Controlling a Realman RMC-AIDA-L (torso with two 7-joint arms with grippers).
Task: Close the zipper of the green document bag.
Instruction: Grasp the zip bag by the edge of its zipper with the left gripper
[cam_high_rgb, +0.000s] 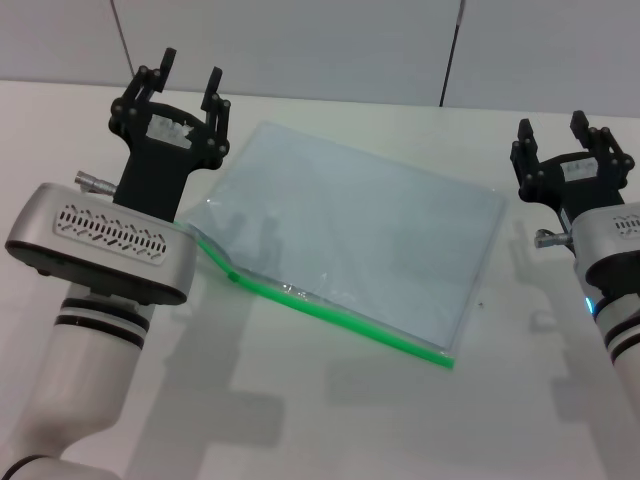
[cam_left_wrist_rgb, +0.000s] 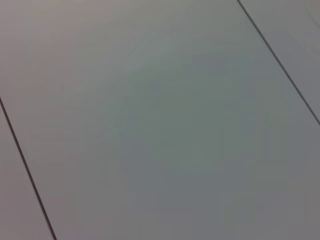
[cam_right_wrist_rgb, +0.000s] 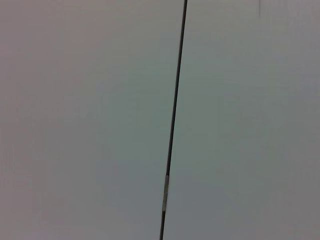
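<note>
Between the parted left pincer (cam_high_rgb: 187, 78) and parted right pincer (cam_high_rgb: 560, 132), the green document bag (cam_high_rgb: 350, 225), untouched.

Bright, even overhead light; soft grey shadows fall on the surface (cam_high_rgb: 330, 400) below both arms. Wrist views look dim, featureless.
</note>
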